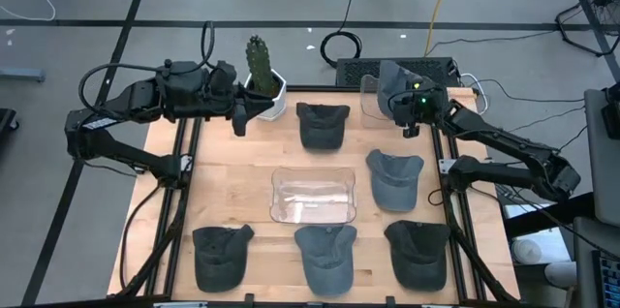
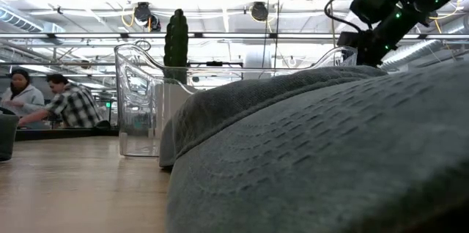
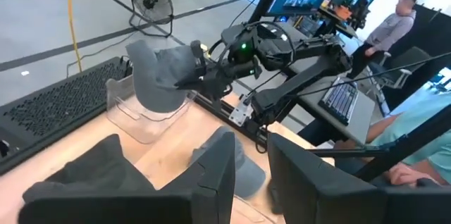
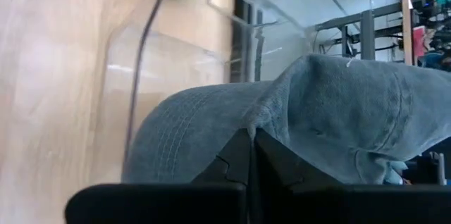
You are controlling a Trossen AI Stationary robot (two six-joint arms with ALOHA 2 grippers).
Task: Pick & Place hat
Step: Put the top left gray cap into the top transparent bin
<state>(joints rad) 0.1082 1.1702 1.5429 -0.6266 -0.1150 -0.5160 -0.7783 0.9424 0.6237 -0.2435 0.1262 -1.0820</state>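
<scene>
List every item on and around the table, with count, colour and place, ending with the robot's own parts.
grey fabric caps on the table: five, three dark grey and two lighter blue-grey; one at the back centre, one right of centre, three along the front edge.
held grey cap: one, over the back right clear container.
clear plastic containers: two; one at table centre, one back right.
potted cactus: one, green in a white pot, back left.
left gripper: holding nothing, beside the cactus.
right gripper: shut on the held grey cap.
</scene>
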